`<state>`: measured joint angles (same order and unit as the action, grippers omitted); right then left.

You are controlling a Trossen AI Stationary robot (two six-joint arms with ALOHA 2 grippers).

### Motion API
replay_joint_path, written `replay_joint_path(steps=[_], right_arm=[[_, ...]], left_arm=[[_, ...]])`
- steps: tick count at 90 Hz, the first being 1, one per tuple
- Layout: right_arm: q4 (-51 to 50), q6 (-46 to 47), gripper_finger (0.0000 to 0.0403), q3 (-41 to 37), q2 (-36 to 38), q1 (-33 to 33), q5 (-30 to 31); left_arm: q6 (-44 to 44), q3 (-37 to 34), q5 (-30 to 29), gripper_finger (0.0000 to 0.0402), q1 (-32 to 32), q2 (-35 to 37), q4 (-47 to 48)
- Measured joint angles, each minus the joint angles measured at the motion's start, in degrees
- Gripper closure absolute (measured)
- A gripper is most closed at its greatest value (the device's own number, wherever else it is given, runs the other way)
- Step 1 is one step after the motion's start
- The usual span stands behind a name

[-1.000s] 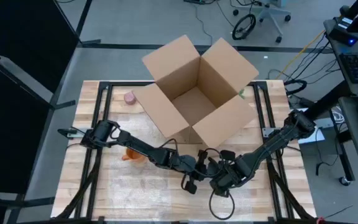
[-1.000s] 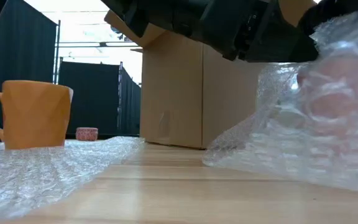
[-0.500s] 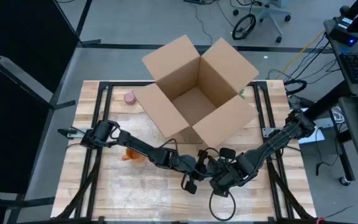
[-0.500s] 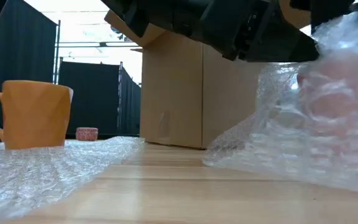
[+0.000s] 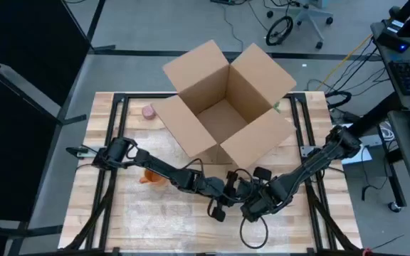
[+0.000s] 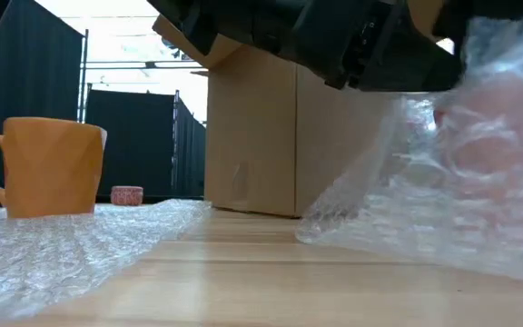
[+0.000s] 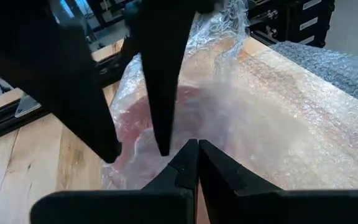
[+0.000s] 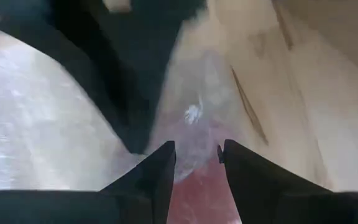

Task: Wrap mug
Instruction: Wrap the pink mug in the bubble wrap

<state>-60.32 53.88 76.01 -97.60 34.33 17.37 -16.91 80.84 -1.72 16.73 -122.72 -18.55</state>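
1. Both arms are bent low over the near middle of the table [image 5: 105, 213], their wrists crowded together in front of the open cardboard box [image 5: 223, 107].

2. The left gripper [image 7: 196, 152] has its two fingers pressed tight together, tips touching. They appear to pinch a fold of the bubble wrap [image 7: 278, 106], though the wrap is so clear I can't be sure anything is caught between them.

3. The right gripper [image 8: 194, 163] has a small gap between its fingers, and the wrap, with something pinkish under it, shows through that gap. The fingers look loose rather than clamped on anything.

4. The puzzle is the mug. An orange mug [image 6: 48, 168] stands upright on the far edge of the bubble wrap sheet, bare, well apart from both grippers; from above it shows beside the left arm's forearm.

5. Yet under the grippers there is a reddish-pink lump [image 7: 160, 124] already bundled in wrap. I can't tell what it is; it may be a second mug.

6. A small pink pot [image 5: 148, 112] sits by the box's left corner, untouched.

7. My judgement: the bundle under the grippers is partly covered, with the wrap still bunched and loose. The orange mug has no wrap around it at all. So folding and closing the bundle is what remains, and nothing is in the box yet as far as I can see.
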Motion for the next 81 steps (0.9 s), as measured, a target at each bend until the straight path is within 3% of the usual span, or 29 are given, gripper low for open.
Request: replay_joint_path(steps=[64, 81], right_arm=[[20.4, -3.4, 0.028, -14.7, 0.4, -2.2, -7.1], [21.2, -3.8, 0.028, -15.1, 0.4, -2.9, -9.4]], left_arm=[[0.0, 0.0, 0.0, 0.0402, 0.0, 0.0, -0.1], [0.0, 0.0, 0.0, 0.0402, 0.0, 0.1, 0.0]])
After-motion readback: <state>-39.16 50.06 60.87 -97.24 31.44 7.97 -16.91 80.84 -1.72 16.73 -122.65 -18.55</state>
